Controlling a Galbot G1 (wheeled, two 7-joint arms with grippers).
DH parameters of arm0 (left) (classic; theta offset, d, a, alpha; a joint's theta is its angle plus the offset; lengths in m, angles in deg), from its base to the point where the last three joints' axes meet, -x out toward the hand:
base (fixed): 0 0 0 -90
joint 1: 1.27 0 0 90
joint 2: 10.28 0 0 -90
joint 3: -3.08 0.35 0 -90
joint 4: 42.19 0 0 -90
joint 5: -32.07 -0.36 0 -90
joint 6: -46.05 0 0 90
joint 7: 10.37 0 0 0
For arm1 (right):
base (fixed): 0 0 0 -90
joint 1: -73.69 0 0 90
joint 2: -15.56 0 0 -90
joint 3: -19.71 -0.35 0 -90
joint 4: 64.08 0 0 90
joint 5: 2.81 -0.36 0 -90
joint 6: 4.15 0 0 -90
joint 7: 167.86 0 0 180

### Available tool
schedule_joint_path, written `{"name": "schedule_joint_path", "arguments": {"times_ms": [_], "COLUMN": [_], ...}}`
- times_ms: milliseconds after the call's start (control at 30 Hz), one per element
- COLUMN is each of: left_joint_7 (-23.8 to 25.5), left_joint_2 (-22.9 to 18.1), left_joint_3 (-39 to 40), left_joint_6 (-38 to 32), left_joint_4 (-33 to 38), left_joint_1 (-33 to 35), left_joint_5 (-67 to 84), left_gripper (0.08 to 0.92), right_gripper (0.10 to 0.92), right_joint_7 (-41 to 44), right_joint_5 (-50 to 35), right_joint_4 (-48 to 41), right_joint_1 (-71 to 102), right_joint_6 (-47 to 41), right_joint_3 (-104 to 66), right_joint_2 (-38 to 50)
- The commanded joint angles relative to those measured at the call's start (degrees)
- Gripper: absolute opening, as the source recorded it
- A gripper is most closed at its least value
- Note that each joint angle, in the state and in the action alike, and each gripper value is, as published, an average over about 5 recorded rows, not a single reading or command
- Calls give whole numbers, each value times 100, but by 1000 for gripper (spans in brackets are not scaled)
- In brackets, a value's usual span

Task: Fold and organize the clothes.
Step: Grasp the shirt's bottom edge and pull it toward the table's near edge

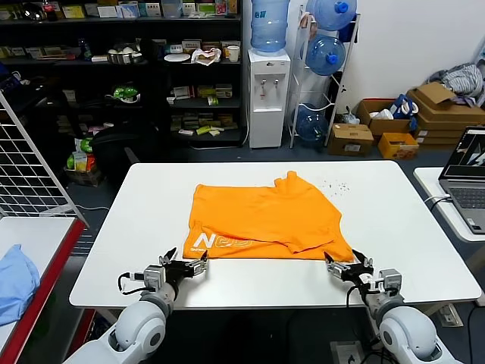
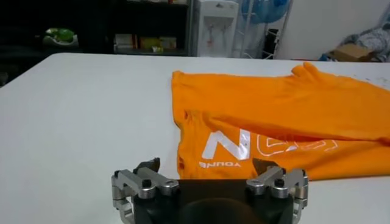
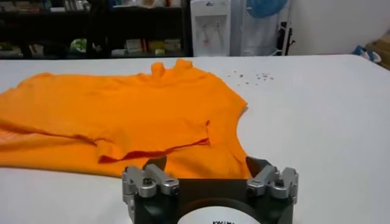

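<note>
The orange T-shirt (image 1: 265, 220) lies partly folded on the white table (image 1: 144, 205), its white lettering showing at the near left corner. My left gripper (image 1: 186, 262) is open, just in front of that near left corner; in the left wrist view (image 2: 207, 165) the T-shirt (image 2: 274, 115) lies right before its jaws. My right gripper (image 1: 341, 264) is open at the near right corner of the hem; in the right wrist view (image 3: 207, 163) the T-shirt (image 3: 122, 109) lies between and beyond its fingers. Neither holds the fabric.
A light blue cloth (image 1: 15, 280) lies on a side table at the left. A laptop (image 1: 468, 178) sits on a table at the right. Small dark specks (image 1: 333, 184) lie on the table behind the shirt. Shelves, a water dispenser and boxes stand beyond.
</note>
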Motion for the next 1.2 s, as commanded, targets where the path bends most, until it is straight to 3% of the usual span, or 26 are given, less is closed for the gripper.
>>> {"name": "schedule_joint_path", "arguments": {"times_ms": [33, 700, 900, 1200], "left_joint_7": [9, -42, -160, -347], "left_joint_2": [-55, -44, 198, 764], "left_joint_3": [66, 103, -11, -412], "left_joint_6": [-9, -154, -127, -11], "left_joint_4": [-129, -61, 331, 1031], "left_joint_1": [-79, -68, 167, 751], "left_joint_5": [-33, -311, -205, 141], "left_gripper": [831, 251, 103, 92], "right_gripper": [712, 151, 122, 122], "right_joint_7": [39, -55, -193, -415], "right_joint_5": [-31, 17, -128, -480], "right_joint_4": [-69, 117, 603, 1270], "right_joint_1": [9, 114, 401, 1177], "right_joint_6": [-39, 17, 10, -86], "right_joint_3": [-18, -56, -198, -703], "right_joint_2": [-10, 30, 174, 295]}}
